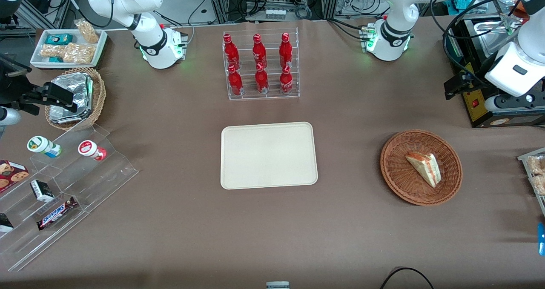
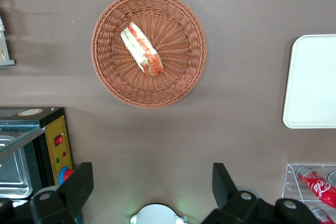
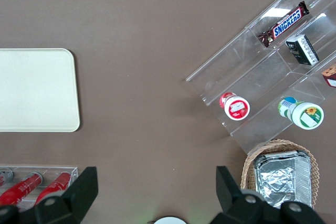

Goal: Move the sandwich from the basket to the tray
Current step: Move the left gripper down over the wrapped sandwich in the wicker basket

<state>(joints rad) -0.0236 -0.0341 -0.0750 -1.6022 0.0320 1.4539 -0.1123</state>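
A sandwich point(image 1: 56, 213) lies nearest; the gripper's point(image 2: 152, 184) fingers point(image 2: 79, 182) spread above the table.

We were looking at a robotics lab dressed up as a snack counter. A table point(image 1: 170, 238) under brown covering carried two white robot arm bases point(image 1: 164, 50) bolted down farther from the front camera than the cream tray point(image 1: 268, 155) at its middle. Past the table edge we saw aluminium framing, loose black cables point(image 1: 238, 4) and electronics. Near the tray stood a clear rack of red bottles point(image 1: 260, 65), and toward the parked arm's end a stepped acrylic display point(image 1: 64, 195) of sweets. We noted the left arm's gripper point(image 2: 152, 182) raised above the table near the basket point(image 2: 149, 49), fingers spread wide.
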